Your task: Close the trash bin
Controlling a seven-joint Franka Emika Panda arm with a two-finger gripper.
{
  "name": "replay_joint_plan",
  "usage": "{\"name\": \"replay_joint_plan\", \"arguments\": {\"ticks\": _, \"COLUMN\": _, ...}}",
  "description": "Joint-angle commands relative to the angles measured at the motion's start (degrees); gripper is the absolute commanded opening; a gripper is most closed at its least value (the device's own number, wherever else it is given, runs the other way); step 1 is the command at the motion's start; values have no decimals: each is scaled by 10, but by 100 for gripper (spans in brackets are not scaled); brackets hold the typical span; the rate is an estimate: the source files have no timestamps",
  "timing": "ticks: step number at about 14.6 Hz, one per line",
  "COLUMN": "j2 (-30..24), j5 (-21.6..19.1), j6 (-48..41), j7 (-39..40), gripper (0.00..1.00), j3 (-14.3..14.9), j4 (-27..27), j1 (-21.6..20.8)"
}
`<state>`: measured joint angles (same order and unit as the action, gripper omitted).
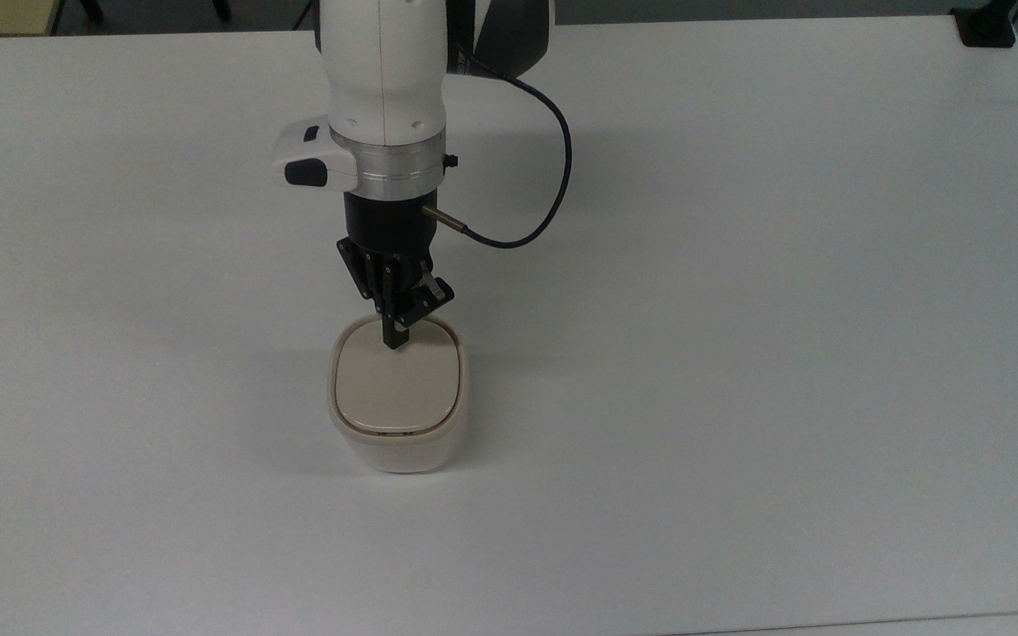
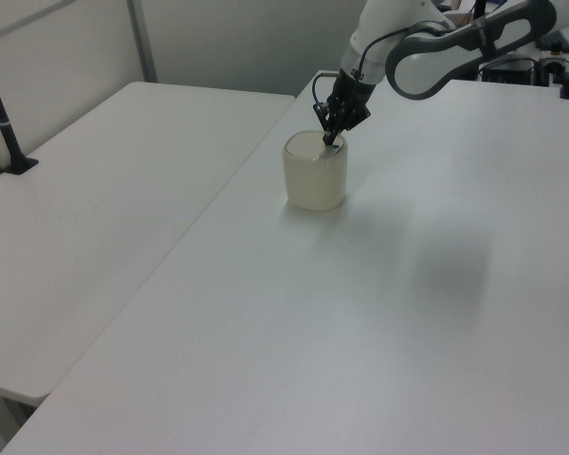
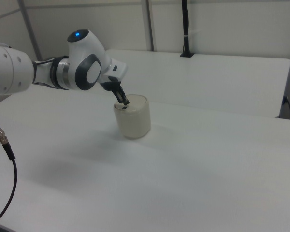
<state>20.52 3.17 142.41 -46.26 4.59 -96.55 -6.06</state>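
Note:
The trash bin [image 1: 398,446] [image 2: 314,180] [image 3: 134,122] is a small cream-white rounded-square tub standing on the white table. Its beige lid [image 1: 396,389] lies flat inside the rim, down over the opening. My gripper [image 1: 395,340] [image 2: 331,139] [image 3: 123,102] points down at the lid's far edge in the top view, with its black fingers together and their tip resting on or just above the lid. Nothing is held between them.
The white table [image 1: 739,353] spreads wide around the bin. A dark cable [image 1: 553,168] loops from my wrist to the top view's right. A black post base [image 1: 986,26] sits at the far right corner. A second table [image 2: 95,218] adjoins in the left view.

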Motion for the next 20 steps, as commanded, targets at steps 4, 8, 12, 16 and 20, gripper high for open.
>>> {"name": "replay_joint_plan", "arguments": {"ticks": 4, "j2": -117, "j5": -9, "j6": -159, "j7": 32, "gripper": 0, "j3": -7, "j4": -7, "j1": 12}}
{"name": "replay_joint_plan", "arguments": {"ticks": 8, "j2": -190, "j5": -38, "j6": -297, "j7": 127, "gripper": 23, "j3": -7, "j4": -7, "j1": 5}}
{"name": "replay_joint_plan", "arguments": {"ticks": 12, "j2": -237, "j5": -72, "j6": -402, "j7": 289, "gripper": 75, "j3": -4, "j4": -11, "j1": 8}}
{"name": "replay_joint_plan", "arguments": {"ticks": 16, "j2": -247, "j5": -64, "j6": -414, "j7": 363, "gripper": 100, "j3": 10, "j4": -7, "j1": 6}}
{"name": "replay_joint_plan", "arguments": {"ticks": 20, "j2": -239, "j5": -43, "j6": -408, "j7": 458, "gripper": 100, "j3": 24, "j4": -1, "j1": 10}}
